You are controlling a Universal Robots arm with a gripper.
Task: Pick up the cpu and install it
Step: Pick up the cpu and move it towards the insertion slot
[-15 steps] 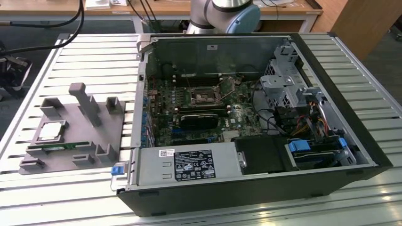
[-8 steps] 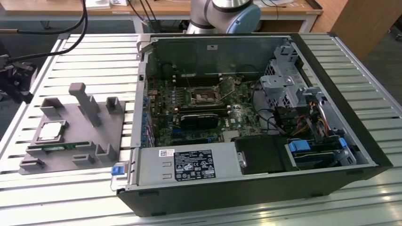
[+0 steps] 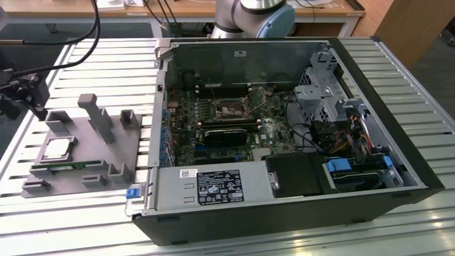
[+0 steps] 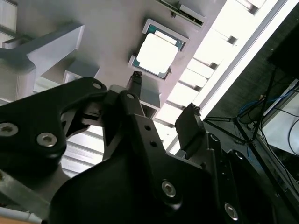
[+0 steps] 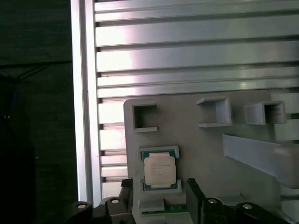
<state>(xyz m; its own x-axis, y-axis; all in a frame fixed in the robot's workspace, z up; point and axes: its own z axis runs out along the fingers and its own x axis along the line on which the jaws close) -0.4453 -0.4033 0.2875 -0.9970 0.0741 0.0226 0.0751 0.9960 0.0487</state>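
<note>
The cpu (image 3: pixel 57 149), a small silver square with a pale rim, lies in its pocket on the grey tray (image 3: pixel 92 160) at the exterior view's left. Both wrist views look down on the cpu (image 4: pixel 156 53) (image 5: pixel 160 169). My gripper (image 3: pixel 30 101) hangs above the tray's far left side, a little off from the cpu. It is open (image 4: pixel 163 99) (image 5: pixel 160 189), its two black fingertips (image 4: pixel 136 78) spread wide and holding nothing. The dark socket (image 3: pixel 231 110) sits on the motherboard inside the open computer case, with its metal frame (image 3: pixel 259 95) lifted.
A long green memory stick (image 3: pixel 63 166) lies on the tray just in front of the cpu. Grey posts and blocks (image 3: pixel 99 118) rise from the tray. The open case (image 3: pixel 284 138) fills the middle of the slatted metal table (image 3: pixel 398 69). Cables hang at the upper left.
</note>
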